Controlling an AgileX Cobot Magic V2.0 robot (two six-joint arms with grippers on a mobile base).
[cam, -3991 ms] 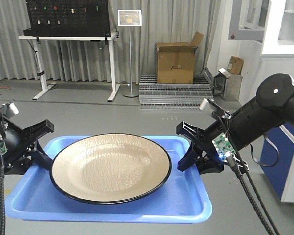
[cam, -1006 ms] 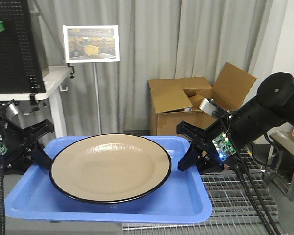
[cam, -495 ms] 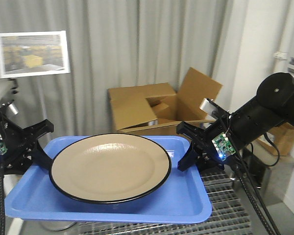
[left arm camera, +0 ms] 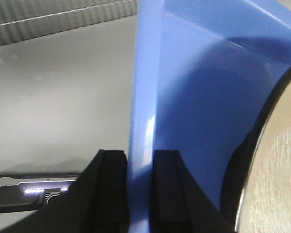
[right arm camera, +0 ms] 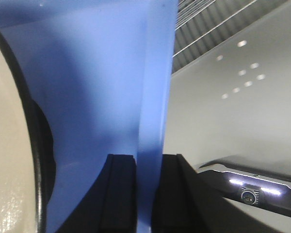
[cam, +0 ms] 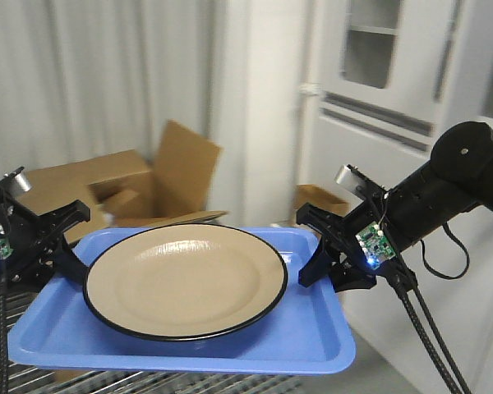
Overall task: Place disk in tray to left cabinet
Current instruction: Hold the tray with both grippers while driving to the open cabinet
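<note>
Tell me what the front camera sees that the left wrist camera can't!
Only the front camera shows the whole plate, the left gripper and right gripper together, a cardboard box and white cupboard doors. Only the left wrist camera shows, close up, two black fingers pinching the blue tray by its rim, with grey floor below. Both show the tray and the plate on it.

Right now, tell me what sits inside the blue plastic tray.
Inside the rectangular blue plastic tray lies one large round tan plate with a thin black rim, nearly filling it. Bare blue floor shows around it. The floor beneath the plate is covered.
</note>
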